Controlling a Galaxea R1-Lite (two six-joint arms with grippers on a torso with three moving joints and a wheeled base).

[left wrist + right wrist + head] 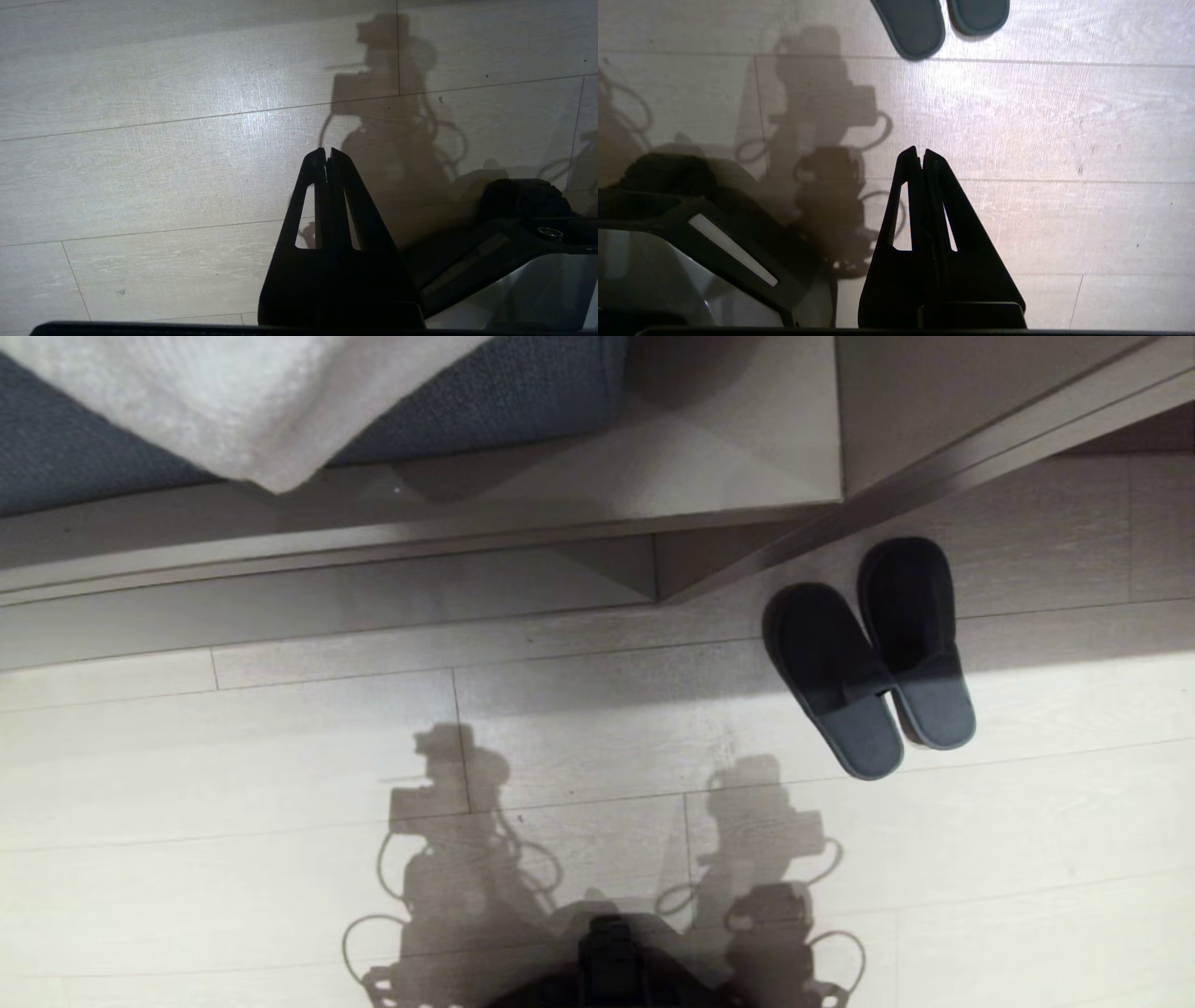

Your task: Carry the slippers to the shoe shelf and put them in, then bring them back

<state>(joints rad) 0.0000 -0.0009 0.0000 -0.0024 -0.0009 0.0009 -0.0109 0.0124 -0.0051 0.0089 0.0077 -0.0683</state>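
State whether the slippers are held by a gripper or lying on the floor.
Lying on the floor: the slippers sit side by side, soles down, and the right gripper is shut and empty.

The floor (280,859) is pale wood-look planking laid in long boards, with thin dark seams between them. Two dark grey slippers (868,653) lie directly on it — side by side and touching along their inner edges, soles down. Their far ends sit in shade just beside the corner of a beige furniture base (709,560) that stands on the floor, and their near ends reach into the brighter strip of boards. In the right wrist view the rounded ends of the pair (941,23) show on the same planks. Shadows of the robot's arms fall across the boards — nearer than the slippers.
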